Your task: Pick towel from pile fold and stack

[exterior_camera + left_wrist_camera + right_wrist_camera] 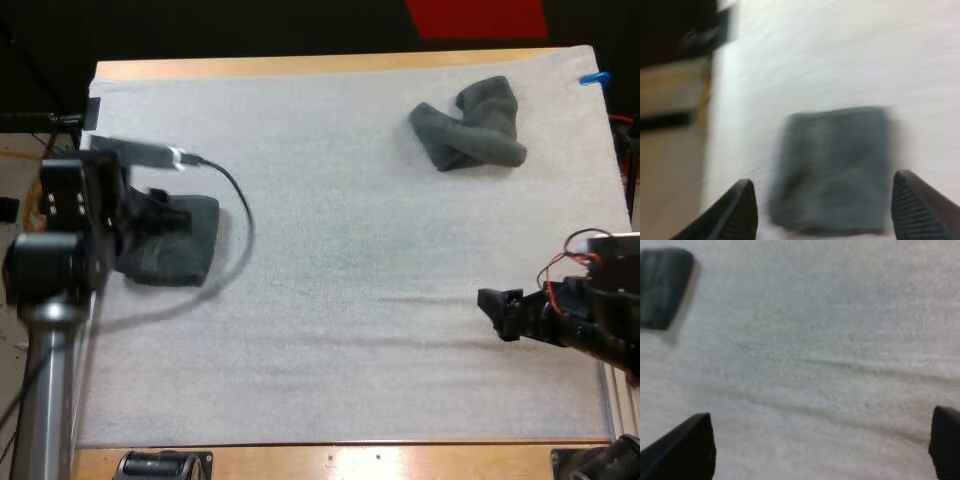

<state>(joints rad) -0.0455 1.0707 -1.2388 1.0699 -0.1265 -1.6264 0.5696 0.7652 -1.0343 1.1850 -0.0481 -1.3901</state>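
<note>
My left gripper [822,200] hangs spread over the folded dark grey-green towel [835,160] by the white mat's [340,330] left edge, my right gripper [822,445] spread over bare mat, well apart from the crumpled dark grey-green towel [470,128] far right, probably soft and limp, best pinched at a raised fold.

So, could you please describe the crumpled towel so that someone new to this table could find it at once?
Start at the white mat and look towards its far right corner in the high view. There lies the crumpled towel, a dark grey-green heap. Unlike the folded towel at the mat's left side, it is lumpy, not flat and square.
</note>
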